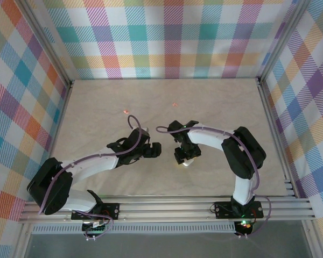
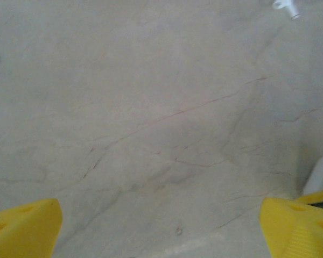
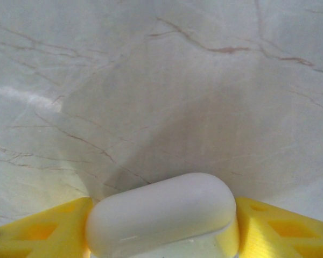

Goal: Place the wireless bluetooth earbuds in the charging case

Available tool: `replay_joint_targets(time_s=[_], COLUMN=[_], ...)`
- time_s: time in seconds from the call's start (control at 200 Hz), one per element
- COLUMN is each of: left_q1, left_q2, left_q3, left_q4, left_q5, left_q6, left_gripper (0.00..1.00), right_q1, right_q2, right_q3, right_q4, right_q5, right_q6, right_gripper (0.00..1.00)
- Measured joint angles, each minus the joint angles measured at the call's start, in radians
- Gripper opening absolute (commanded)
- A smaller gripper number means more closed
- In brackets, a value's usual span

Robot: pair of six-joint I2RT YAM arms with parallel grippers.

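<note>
A white pebble-shaped charging case (image 3: pixel 161 217) lies lengthwise between my right gripper's (image 3: pixel 162 228) yellow fingers (image 3: pixel 280 228), which press on both its ends. From above, that gripper (image 1: pixel 184 156) is low over the table's middle, with the case (image 1: pixel 187 163) peeking out below it. Two white earbuds (image 1: pixel 125 112) (image 1: pixel 175 105) lie further back on the table. My left gripper (image 1: pixel 155 150) hovers just left of the right one, wide open over bare table (image 2: pixel 161 226). A white earbud (image 2: pixel 287 5) shows at the top right of the left wrist view.
The tabletop (image 1: pixel 167 91) is pale marble with thin veins, walled by checked panels. A metal rail (image 1: pixel 172 207) runs along the near edge by the arm bases. A white rounded shape (image 2: pixel 320 174) shows at the right edge of the left wrist view.
</note>
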Motion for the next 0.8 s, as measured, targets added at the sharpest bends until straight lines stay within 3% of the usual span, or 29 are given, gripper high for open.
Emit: replay_joint_targets(time_s=[0.215, 0.455, 0.58, 0.8], left_q1=[0.0, 0.0, -0.028, -0.071], left_q2=[-0.233, -0.407, -0.38, -0.142], left_q3=[-0.156, -0.285, -0.304, -0.248], left_q4=[0.222, 0.418, 0.529, 0.756], left_q5=[0.109, 0.276, 0.324, 0.356], left_q6=[0.168, 0.299, 0.356, 0.407], left_gripper=[0.88, 0.85, 0.82, 0.84], right_q1=[-0.019, -0.042, -0.061, -0.106], right_q2=[-0.075, -0.323, -0.428, -0.556], right_q3=[0.001, 0.0, -0.001, -0.051], right_q4=[0.016, 0.181, 0.255, 0.328], right_q5=[-0.03, -0.13, -0.172, -0.246], right_q6=[0.098, 0.222, 0.272, 0.368], right_gripper=[0.54, 0.55, 0.54, 0.55])
